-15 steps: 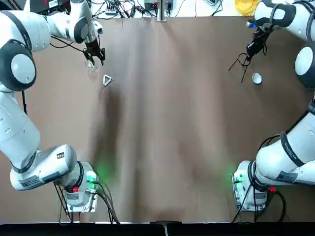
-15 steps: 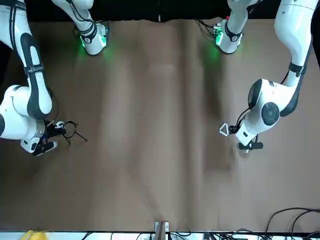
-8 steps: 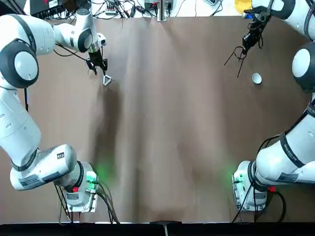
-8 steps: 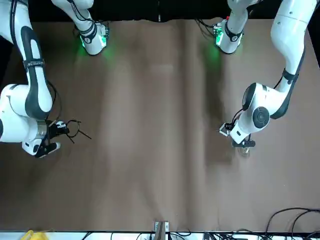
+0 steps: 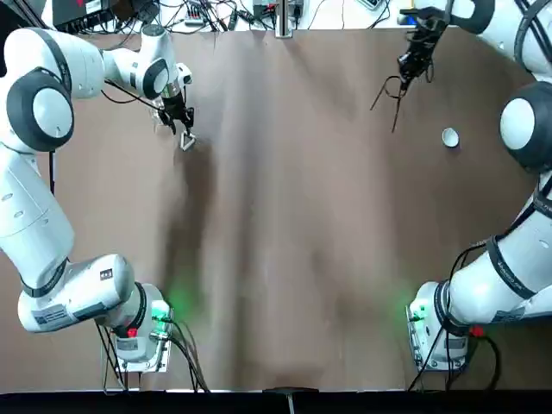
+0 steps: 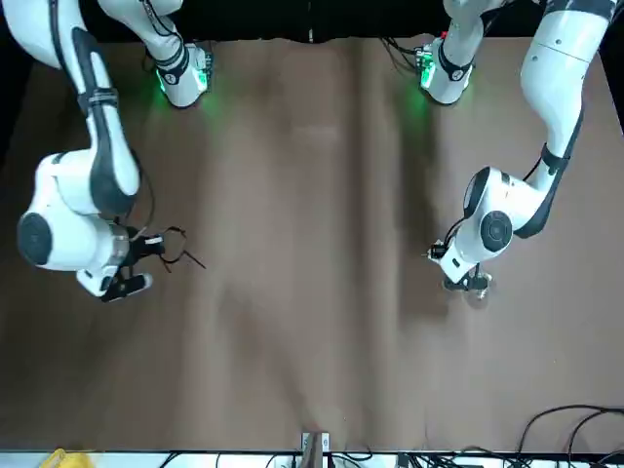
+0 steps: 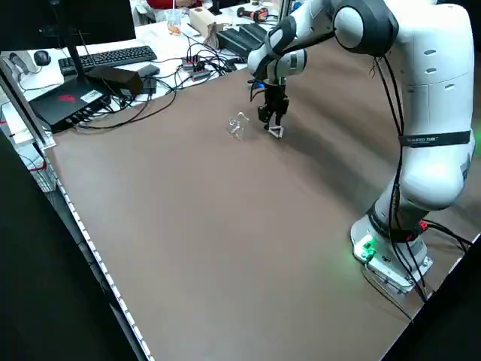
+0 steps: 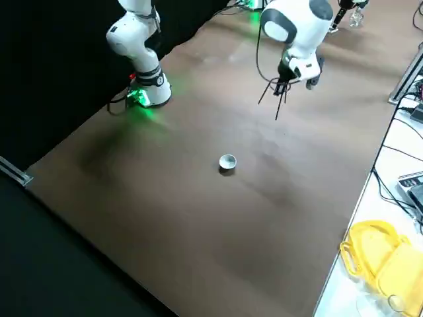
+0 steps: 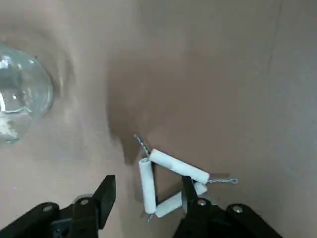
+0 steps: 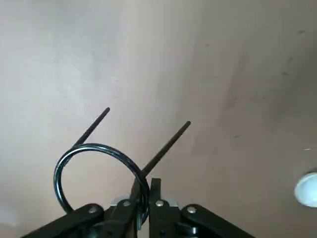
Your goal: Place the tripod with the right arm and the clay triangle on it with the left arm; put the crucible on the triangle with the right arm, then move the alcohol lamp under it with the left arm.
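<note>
My right gripper (image 5: 414, 59) is shut on the ring of the black wire tripod (image 5: 390, 90) near the table's far edge. The tripod (image 8: 277, 94) hangs with its legs pointing down. The ring (image 10: 99, 166) shows just ahead of the shut right gripper (image 10: 143, 191). The white crucible (image 5: 449, 136) sits on the table to its right, also seen as the crucible (image 8: 227, 162). My left gripper (image 9: 148, 181) is open and low over the clay triangle (image 9: 171, 186), one finger on each side of a white rod. The clear alcohol lamp (image 9: 20, 99) stands beside it, the lamp (image 7: 237, 125) just left of the triangle (image 7: 276, 132).
A brown cloth (image 5: 285, 224) covers the table. Cables and electronics (image 5: 198, 13) line the far edge, with a yellow object (image 5: 429, 10) there. A keyboard and boxes (image 7: 113, 60) lie beyond the left side.
The right arm carried the tripod leftward and farther back. The left gripper came almost straight down around the clay triangle.
</note>
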### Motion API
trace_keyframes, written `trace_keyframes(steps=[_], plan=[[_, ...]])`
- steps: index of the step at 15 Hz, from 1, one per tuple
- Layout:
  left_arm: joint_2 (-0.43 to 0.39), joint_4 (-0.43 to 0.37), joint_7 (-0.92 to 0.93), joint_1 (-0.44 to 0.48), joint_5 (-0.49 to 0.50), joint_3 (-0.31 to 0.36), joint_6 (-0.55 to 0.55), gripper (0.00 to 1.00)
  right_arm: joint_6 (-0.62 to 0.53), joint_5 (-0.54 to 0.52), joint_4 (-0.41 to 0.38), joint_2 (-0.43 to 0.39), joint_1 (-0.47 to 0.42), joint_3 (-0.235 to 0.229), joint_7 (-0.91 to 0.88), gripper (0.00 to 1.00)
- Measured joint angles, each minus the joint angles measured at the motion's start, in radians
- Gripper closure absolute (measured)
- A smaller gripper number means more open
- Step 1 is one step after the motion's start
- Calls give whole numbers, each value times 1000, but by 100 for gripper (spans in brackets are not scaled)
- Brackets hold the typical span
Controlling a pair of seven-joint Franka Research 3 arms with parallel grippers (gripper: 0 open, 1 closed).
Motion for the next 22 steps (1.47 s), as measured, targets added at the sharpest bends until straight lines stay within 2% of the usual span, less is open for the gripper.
trace_keyframes(steps=[3,4,9,12,19,22], plan=[[5,0,0,0,4,9,0,42,0,57,25,0,64,2,132,93],[7,0,0,0,4,9,0,45,0,61,33,0,82,3,173,93],[24,0,0,0,5,9,1,49,5,66,55,0,164,4,329,93],[26,0,0,0,8,9,1,52,17,89,65,0,205,4,385,93],[27,0,-7,0,9,9,1,71,85,95,66,20,256,4,462,93],[34,-1,-11,-1,10,9,1,71,99,96,102,59,294,4,537,93]])
